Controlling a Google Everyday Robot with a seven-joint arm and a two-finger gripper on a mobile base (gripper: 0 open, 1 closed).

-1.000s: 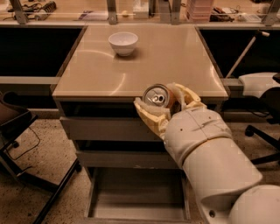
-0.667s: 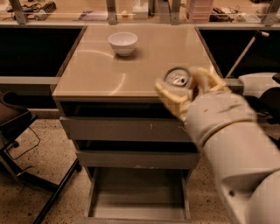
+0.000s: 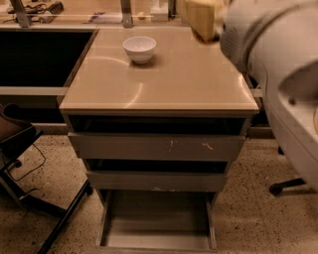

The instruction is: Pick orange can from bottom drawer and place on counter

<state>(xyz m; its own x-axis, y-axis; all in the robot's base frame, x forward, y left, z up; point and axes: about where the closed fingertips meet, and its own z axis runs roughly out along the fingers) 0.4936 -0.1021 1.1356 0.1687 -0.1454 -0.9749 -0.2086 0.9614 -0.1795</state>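
Observation:
The counter (image 3: 169, 79) is a glossy beige slab on top of the grey drawer cabinet. The bottom drawer (image 3: 156, 225) is pulled out at floor level and its flat floor is bare. My gripper (image 3: 201, 17) is a blurred beige shape at the top edge of the view, above the counter's far right corner. My white arm (image 3: 278, 74) fills the right side. The orange can does not show; it is hidden or out of view.
A white bowl (image 3: 139, 48) stands on the far middle of the counter. Two upper drawers (image 3: 156, 147) are slightly open, one with white scratch marks. A dark chair (image 3: 20, 144) is at the left. A cluttered desk (image 3: 74, 10) runs behind.
My gripper, which held the can at the counter's front right edge, has risen and moved back over the far right of the counter. The can has gone from view.

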